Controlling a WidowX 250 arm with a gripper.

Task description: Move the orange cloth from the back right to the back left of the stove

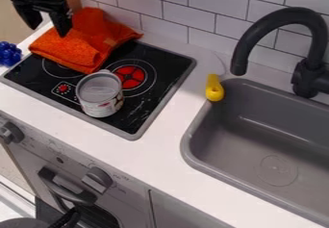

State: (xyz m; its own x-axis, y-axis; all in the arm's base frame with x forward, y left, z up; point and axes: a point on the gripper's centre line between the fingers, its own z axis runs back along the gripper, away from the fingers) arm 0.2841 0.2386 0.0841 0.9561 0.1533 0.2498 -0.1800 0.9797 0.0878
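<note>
My gripper (48, 26) is at the upper left, open, its two fingers apart and pointing down with nothing seen between them. Its right finger is over or just in front of the left edge of an orange cloth (82, 43); I cannot tell whether they touch. The cloth lies folded and rumpled across the back left of the black stove top (151, 73). A metal can (99, 95) with a pale label stands upright on the stove, in front of the cloth and beside the red burner mark.
Blue knobbly object (9, 54) at the left edge. Yellow object (214, 88) beside the rim of the grey sink (221, 171). A black faucet (286, 18) arches over the sink's back. White tiled wall (193, 6) runs behind; oven knobs (97, 178) line the front.
</note>
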